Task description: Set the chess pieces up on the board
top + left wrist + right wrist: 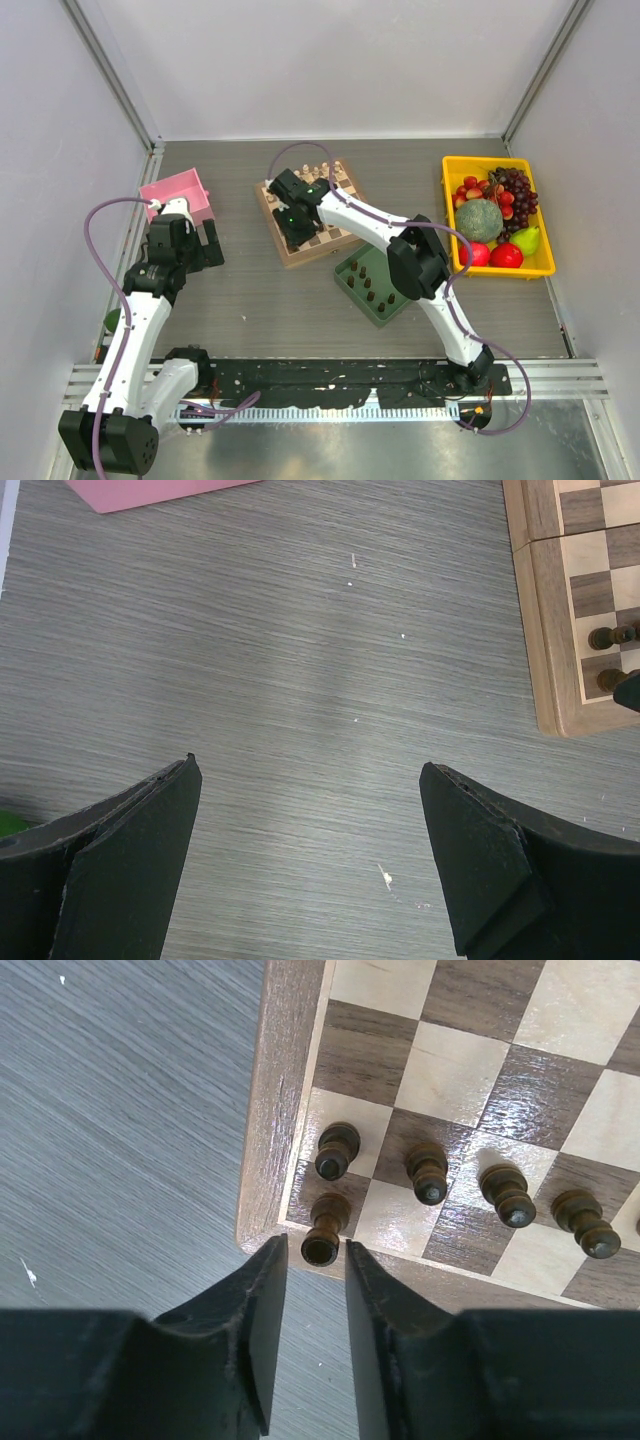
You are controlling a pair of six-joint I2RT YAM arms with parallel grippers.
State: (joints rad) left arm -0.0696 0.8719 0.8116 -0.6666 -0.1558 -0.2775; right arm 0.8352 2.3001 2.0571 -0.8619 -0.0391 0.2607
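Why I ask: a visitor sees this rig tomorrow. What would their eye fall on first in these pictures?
The right end effector stretched to the near left corner of the board, its fingers narrowly straddling a dark chess piece; whether it grips cannot be told. Next, the yellow bin of bright fruit at the far right. The left end effector hangs open over the grey table.

No readable text, labels, brands or numbers — any view; none legible on anything.
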